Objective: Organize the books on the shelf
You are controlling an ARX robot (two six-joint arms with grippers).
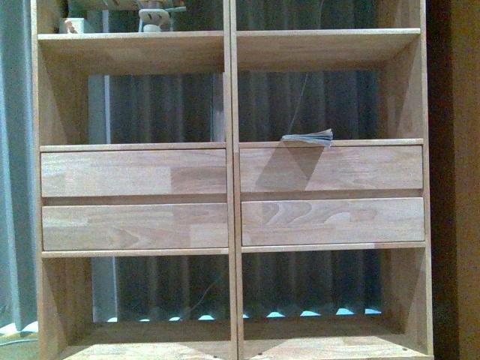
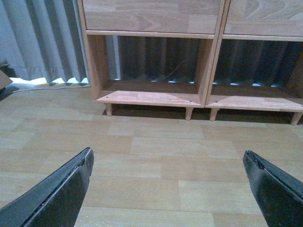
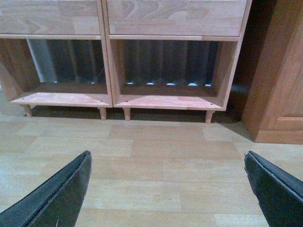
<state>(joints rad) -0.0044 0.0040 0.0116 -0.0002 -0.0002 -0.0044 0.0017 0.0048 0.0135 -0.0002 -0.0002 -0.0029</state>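
shelf: is showing light wood with clear grain, smooth, satin rather than glossy.
drawer fronts: are showing the same pale wood in jointed strips, plain and smooth.
book: is showing thin matt paper edges.
curtain: is hanging as grey pleated cloth, matt.
floor: is showing pale wood-look planks, smooth, faintly shiny.
left fingers and right fingers: are looking black, matt, slightly rough-edged.
cabinet: is showing darker reddish-brown wood.
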